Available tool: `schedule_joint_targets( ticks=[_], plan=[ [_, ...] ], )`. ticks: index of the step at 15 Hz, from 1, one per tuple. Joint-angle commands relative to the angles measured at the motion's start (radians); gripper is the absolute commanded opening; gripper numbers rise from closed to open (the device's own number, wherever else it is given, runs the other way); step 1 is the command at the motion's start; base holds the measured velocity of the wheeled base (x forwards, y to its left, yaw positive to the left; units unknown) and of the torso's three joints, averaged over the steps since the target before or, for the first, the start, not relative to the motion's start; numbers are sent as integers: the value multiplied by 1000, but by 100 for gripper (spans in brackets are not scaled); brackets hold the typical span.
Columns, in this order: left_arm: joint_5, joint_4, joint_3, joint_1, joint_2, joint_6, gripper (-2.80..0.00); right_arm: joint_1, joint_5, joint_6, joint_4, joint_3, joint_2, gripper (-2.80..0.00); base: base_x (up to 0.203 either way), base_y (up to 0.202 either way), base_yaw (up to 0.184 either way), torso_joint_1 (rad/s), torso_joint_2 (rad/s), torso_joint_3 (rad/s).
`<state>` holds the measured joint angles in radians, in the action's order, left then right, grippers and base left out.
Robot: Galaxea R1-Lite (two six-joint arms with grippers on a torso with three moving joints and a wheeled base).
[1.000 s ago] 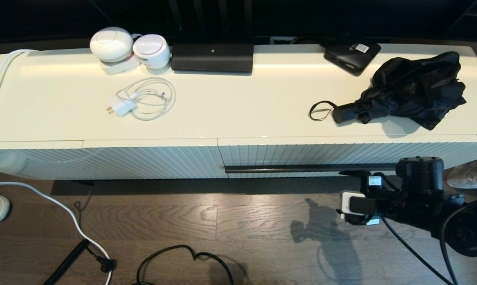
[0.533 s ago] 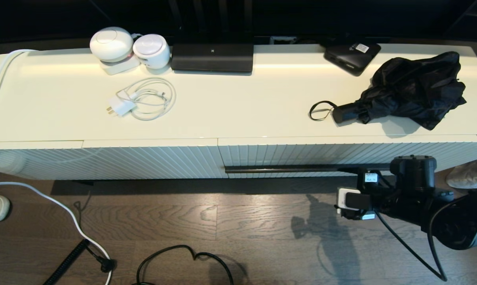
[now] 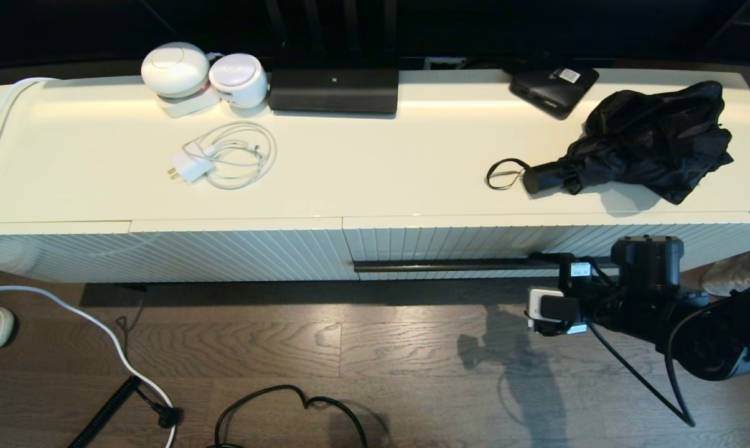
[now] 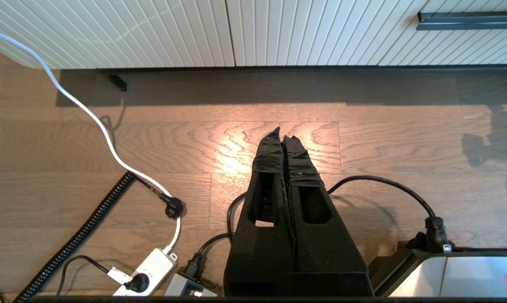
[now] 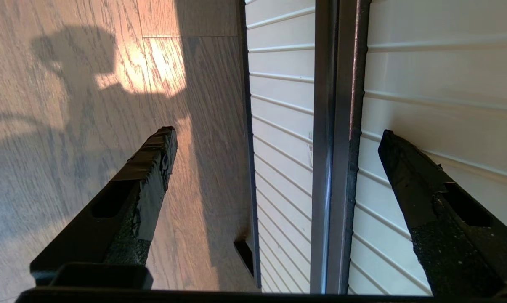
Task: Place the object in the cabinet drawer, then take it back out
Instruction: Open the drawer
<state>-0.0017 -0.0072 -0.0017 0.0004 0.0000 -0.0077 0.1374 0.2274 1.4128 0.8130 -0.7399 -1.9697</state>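
The left gripper (image 4: 282, 136) hangs clenched and empty over the floor, well away from the work. The drawer (image 3: 474, 246) is shut, its handle bar (image 3: 462, 266) running left-right, and the released right gripper (image 5: 274, 139) straddles the bar near its middle. The umbrella (image 3: 648, 140) lies on the cabinet top above, handle pointing left.

One umbrella (image 3: 648, 140), two white round devices (image 3: 175, 70) (image 3: 238, 79), one charger (image 3: 191, 167), two black boxes (image 3: 333, 91) (image 3: 554, 86).
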Motion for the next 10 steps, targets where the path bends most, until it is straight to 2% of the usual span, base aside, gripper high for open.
schedule_joint_targets(
  ticks=[1,10],
  plan=[
    [0,0,2,0,0,0,-280,1,1,8,5,-9,-9,0,0,0,0,0,0,0],
    [0,0,0,0,0,0,-280,1,0,9,5,-13,-52,0,0,0,0,0,0,0]
  ],
)
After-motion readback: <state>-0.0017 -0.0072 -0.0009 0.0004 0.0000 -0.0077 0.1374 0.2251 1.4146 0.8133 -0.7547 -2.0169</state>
